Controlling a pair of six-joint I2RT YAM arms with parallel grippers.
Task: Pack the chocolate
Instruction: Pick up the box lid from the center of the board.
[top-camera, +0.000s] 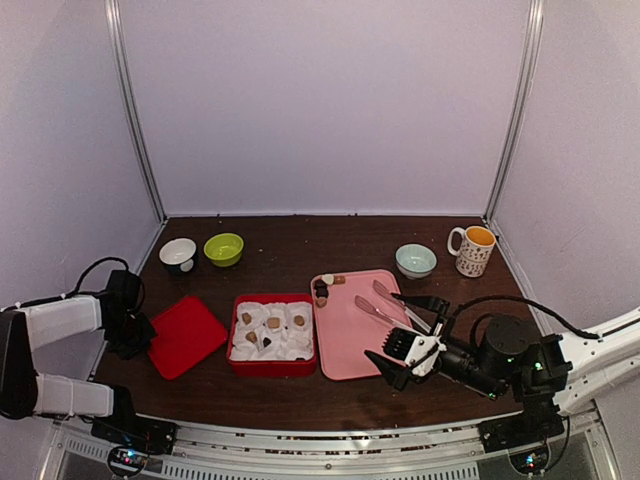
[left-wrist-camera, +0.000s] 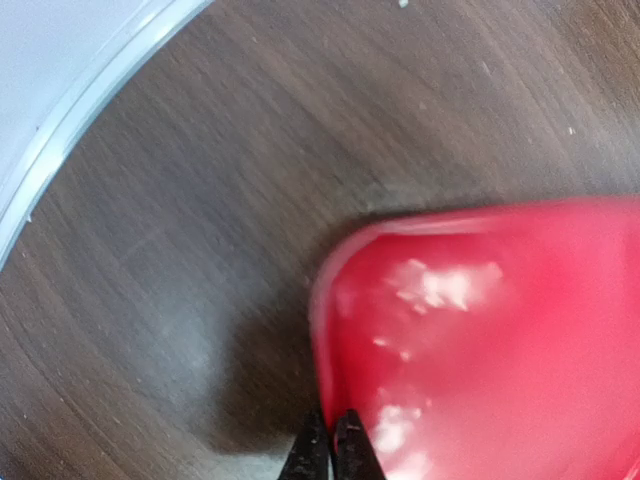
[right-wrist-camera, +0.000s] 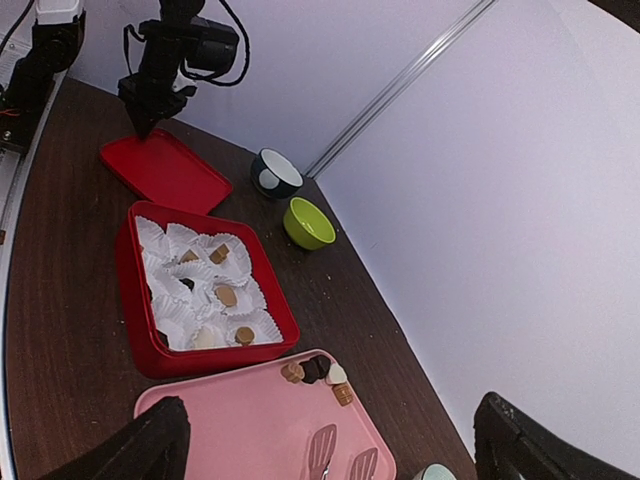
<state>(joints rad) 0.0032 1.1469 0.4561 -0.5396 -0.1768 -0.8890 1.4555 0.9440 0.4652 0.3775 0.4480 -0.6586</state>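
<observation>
Several small chocolate pieces (top-camera: 325, 287) lie clustered at the far corner of a pink tray (top-camera: 350, 345); the right wrist view shows the same cluster (right-wrist-camera: 317, 371). More chocolate (top-camera: 272, 323) sits in white paper cups inside a red box (top-camera: 271, 367). Long pale tongs (top-camera: 385, 303) rest on the tray. My right gripper (top-camera: 405, 330) hovers wide open over the tray's near right part, holding nothing (right-wrist-camera: 335, 450). My left gripper (left-wrist-camera: 330, 450) is shut on the rim of the flat red lid (left-wrist-camera: 500, 330), at that lid's left corner (top-camera: 185, 335).
A dark bowl with a white inside (top-camera: 178, 253) and a green bowl (top-camera: 224, 248) stand at the back left. A pale blue bowl (top-camera: 415, 260) and a mug (top-camera: 472, 249) stand at the back right. Grey walls close in the table on three sides.
</observation>
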